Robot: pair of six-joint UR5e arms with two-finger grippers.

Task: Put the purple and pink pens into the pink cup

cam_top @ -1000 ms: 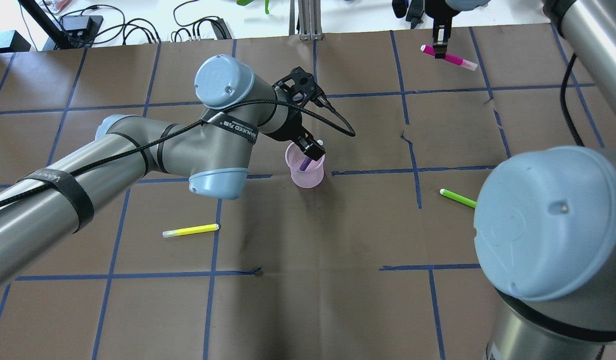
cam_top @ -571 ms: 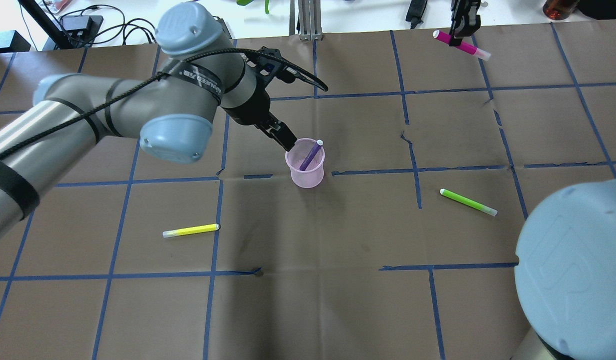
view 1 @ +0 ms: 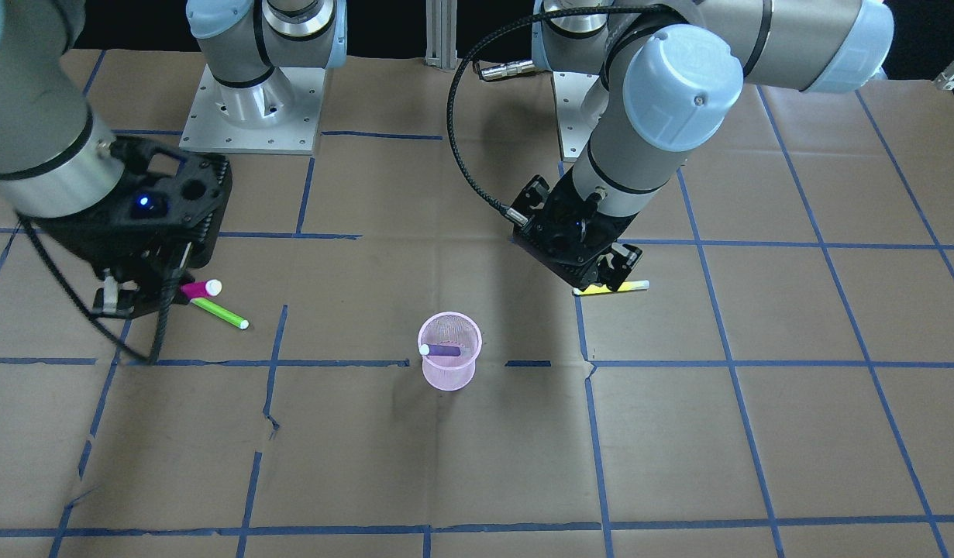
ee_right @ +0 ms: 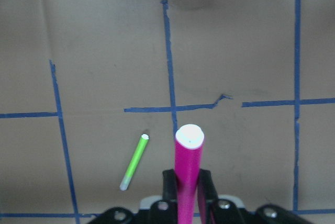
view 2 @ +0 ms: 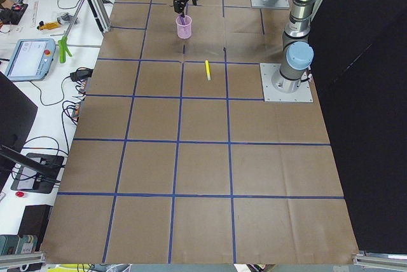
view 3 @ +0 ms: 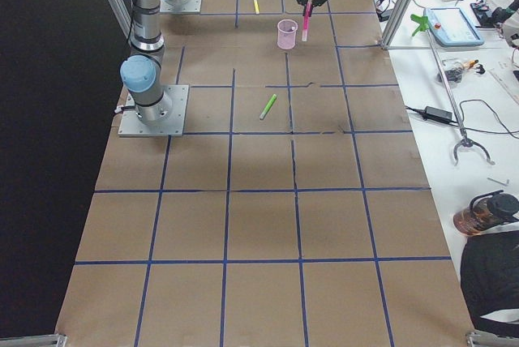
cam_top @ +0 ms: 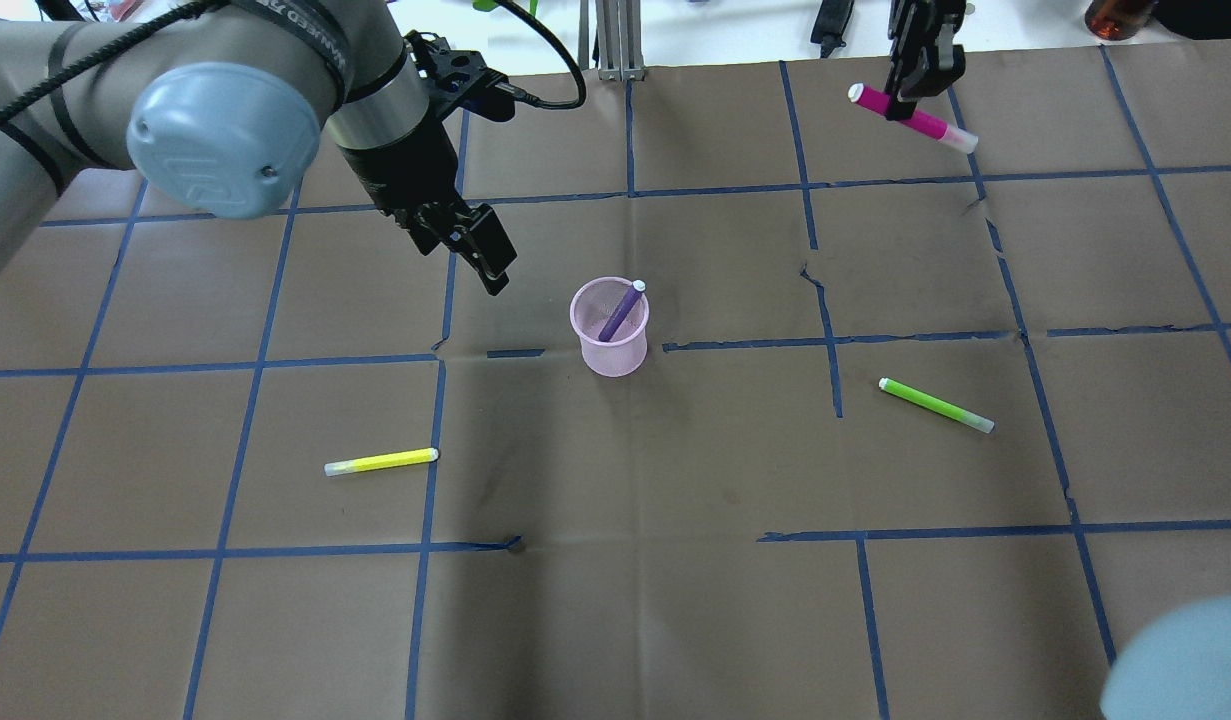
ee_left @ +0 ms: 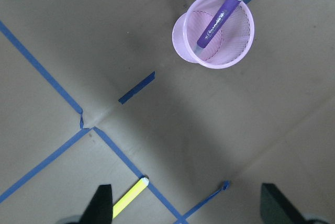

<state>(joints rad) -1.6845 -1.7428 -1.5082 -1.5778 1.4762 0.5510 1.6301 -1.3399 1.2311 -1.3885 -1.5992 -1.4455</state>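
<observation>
The pink mesh cup (cam_top: 609, 345) stands upright mid-table, also in the front view (view 1: 449, 370) and the left wrist view (ee_left: 184, 31). The purple pen (cam_top: 620, 312) leans inside it, white cap up (ee_left: 217, 19). My left gripper (cam_top: 487, 258) is open and empty, up and to the left of the cup; its fingers (ee_left: 102, 203) stand wide apart. My right gripper (cam_top: 920, 75) is shut on the pink pen (cam_top: 910, 118), held above the table's far right. In the right wrist view the pink pen (ee_right: 188, 171) sticks out between the shut fingers.
A yellow pen (cam_top: 381, 461) lies on the near left of the brown paper, below the left gripper in the front view (view 1: 610, 287). A green pen (cam_top: 935, 405) lies right of the cup, also in the right wrist view (ee_right: 134, 162). Blue tape lines grid the table.
My left gripper has let go of the purple pen in the cup and drawn back up and left. My right gripper has lifted the pink pen, and its arm has swung out of the foreground.
</observation>
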